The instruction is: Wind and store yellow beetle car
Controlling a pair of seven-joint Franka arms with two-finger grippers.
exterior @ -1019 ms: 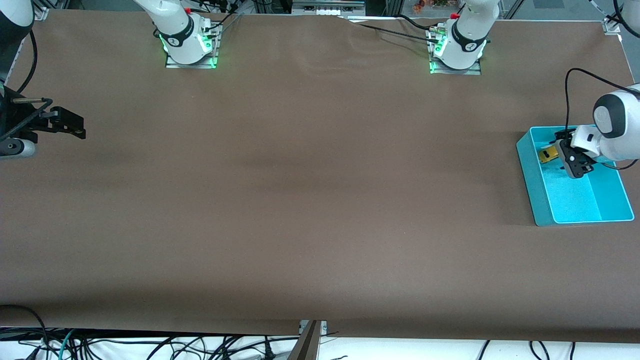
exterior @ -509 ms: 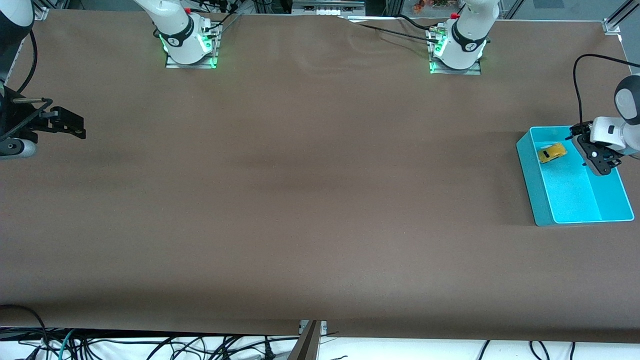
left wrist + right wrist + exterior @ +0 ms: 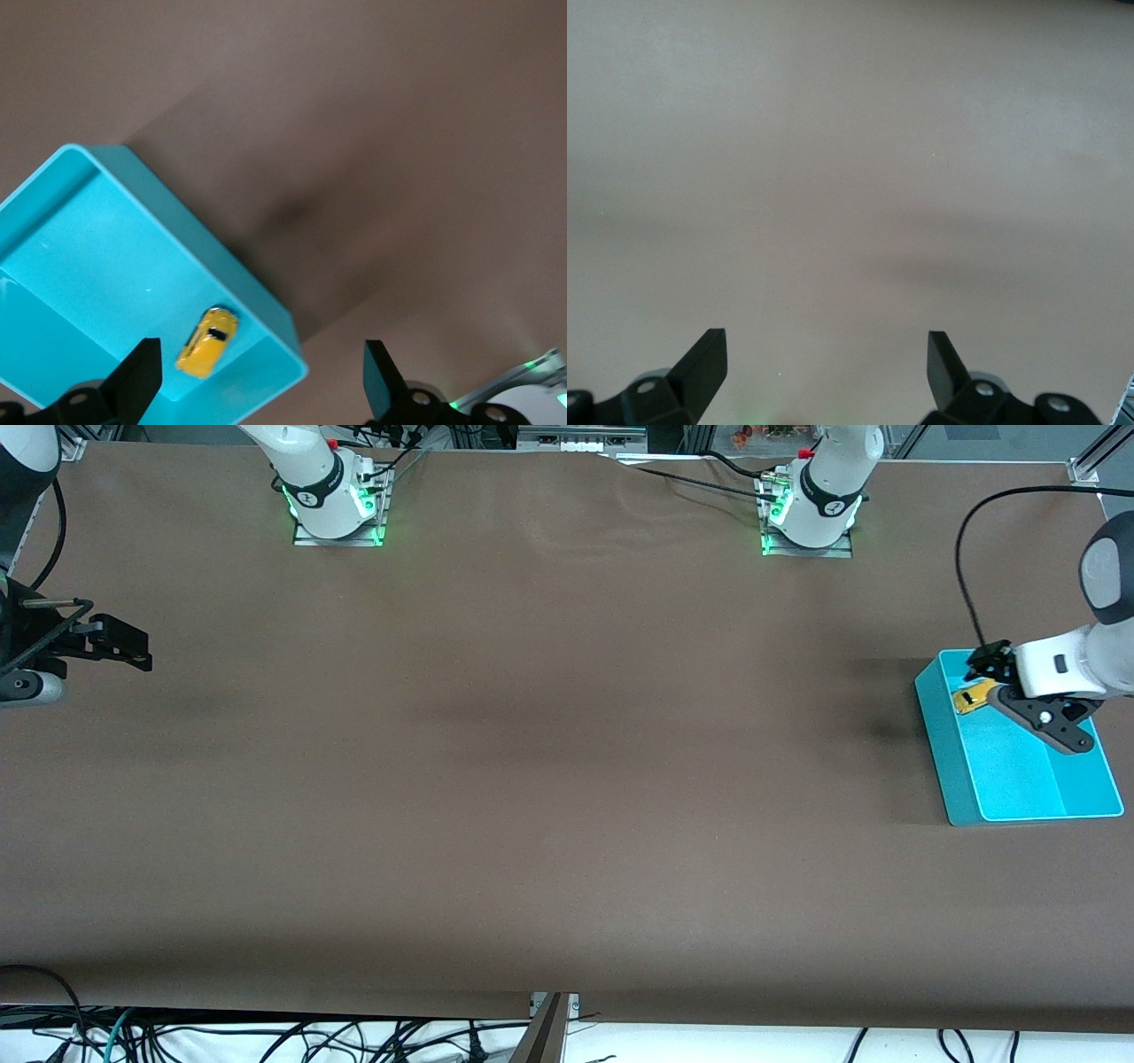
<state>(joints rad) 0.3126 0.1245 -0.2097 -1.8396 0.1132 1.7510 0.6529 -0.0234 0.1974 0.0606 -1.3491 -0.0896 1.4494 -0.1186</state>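
The left gripper (image 3: 1050, 722) hangs over the teal bin (image 3: 948, 762) at the left arm's end of the table, its fingers (image 3: 142, 376) spread wide with nothing between them. In the left wrist view both dark fingertips frame the bin from above, one over the bin's floor and the other over the bare table beside its wall.

The yellow car (image 3: 972, 695) lies inside the bin, on the floor near the corner farthest from the front camera and close to the wall that faces the middle of the table. From the front, the gripper's black body covers part of the car; from the left wrist view the whole car (image 3: 207, 341) shows, lying at a slant to the bin's walls, close to one fingertip but not touching it.

The right gripper (image 3: 124, 646) waits over the brown table (image 3: 549, 779) at the right arm's end, well apart from the bin, its fingers (image 3: 704, 363) wide too and holding nothing. A black cable (image 3: 974, 558) loops above the table beside the left arm. Cables (image 3: 266, 1036) trail below the table's near edge.
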